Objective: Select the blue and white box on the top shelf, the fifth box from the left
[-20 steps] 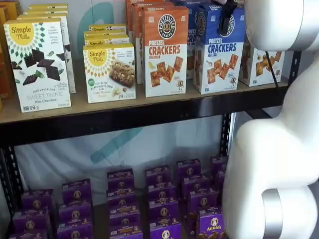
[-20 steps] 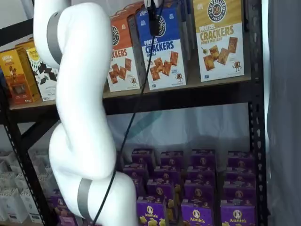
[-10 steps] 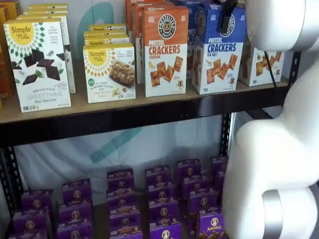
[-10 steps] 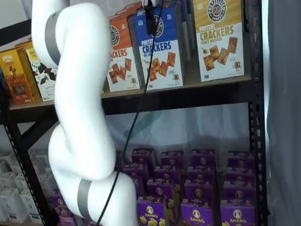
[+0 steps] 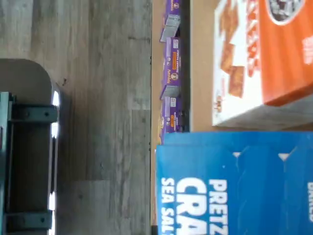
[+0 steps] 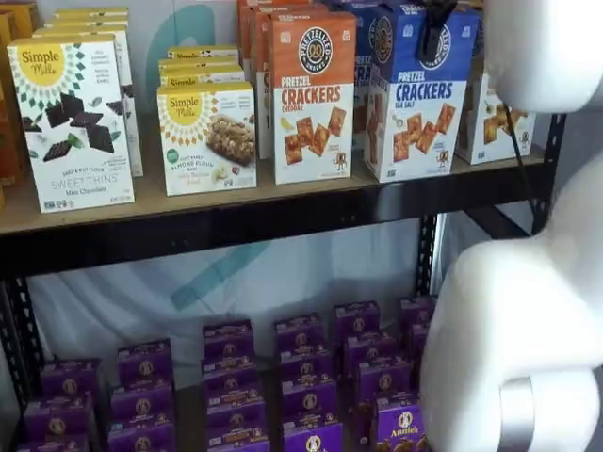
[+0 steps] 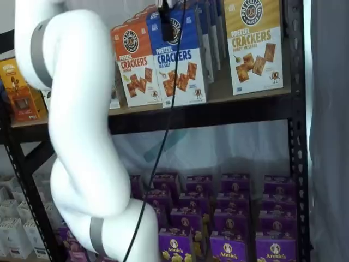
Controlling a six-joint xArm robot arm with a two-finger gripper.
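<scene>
Step in hand: you're extracting blue and white box (image 6: 417, 92) from top shelf (image 6: 236, 218). Gripper (image 6: 434, 28) clenched on box's top edge; box tilted, front bottom at shelf's front edge, just beside orange Cheddar box (image 6: 312, 94). Next: pull clear, keep level. Count at front: one blue, one orange, one yellow-topped box (image 7: 253, 45).

A mock retail shelving bay, probably in a lab: boxed crackers are faced forward on the top shelf (image 6: 283, 202) at upper frame, purple boxes (image 6: 301, 377) are stacked in rows below, and a plain backdrop is hung behind.
</scene>
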